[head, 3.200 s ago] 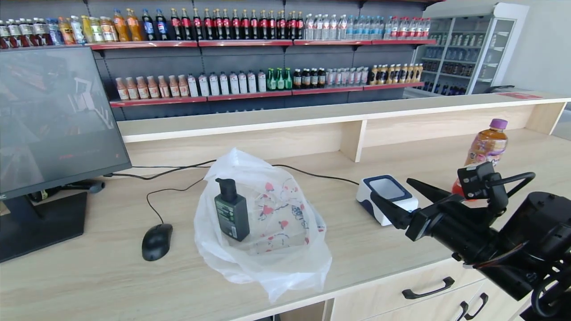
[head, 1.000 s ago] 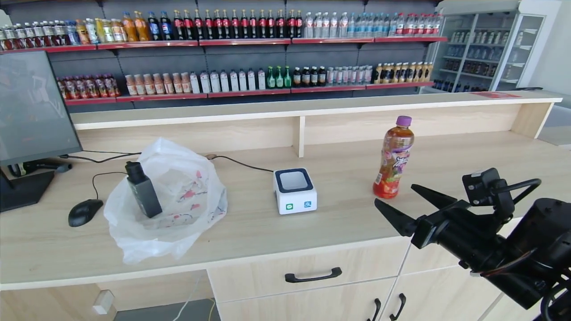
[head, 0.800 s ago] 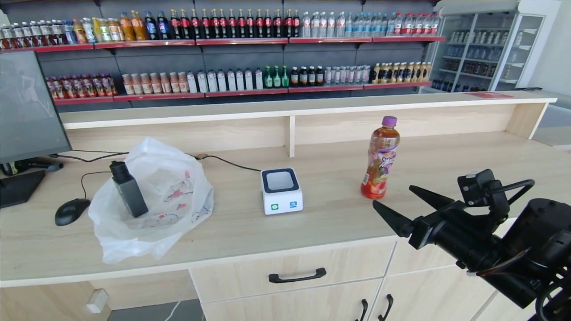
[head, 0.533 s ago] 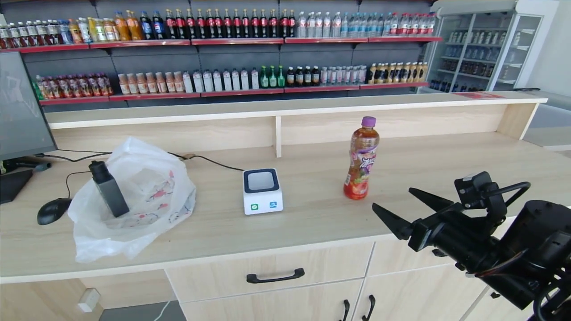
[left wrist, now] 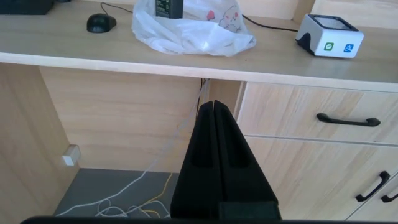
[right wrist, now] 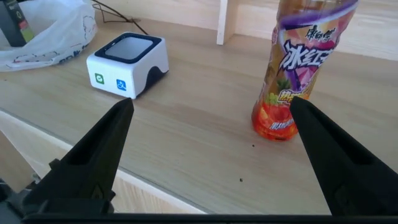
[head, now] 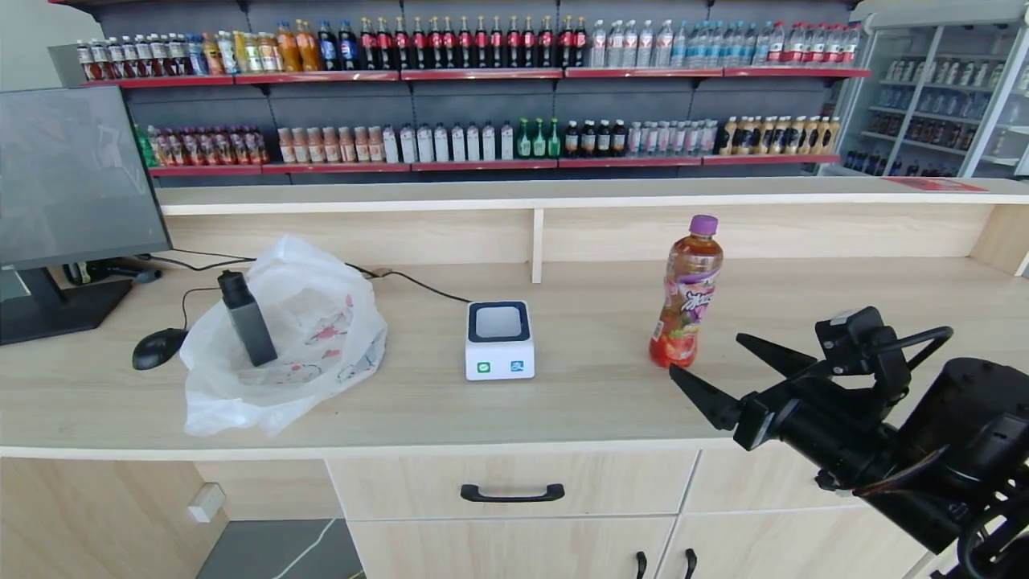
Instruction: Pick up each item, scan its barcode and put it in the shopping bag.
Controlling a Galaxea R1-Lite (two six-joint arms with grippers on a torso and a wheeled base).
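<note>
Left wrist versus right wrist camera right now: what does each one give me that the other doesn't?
Left wrist view: the mouse, the drawer handle below the counter and the shut left gripper. Right wrist view: the upright drink bottle, standing ahead of the open right gripper. Both: the barcode scanner and the shopping bag on the counter.
</note>
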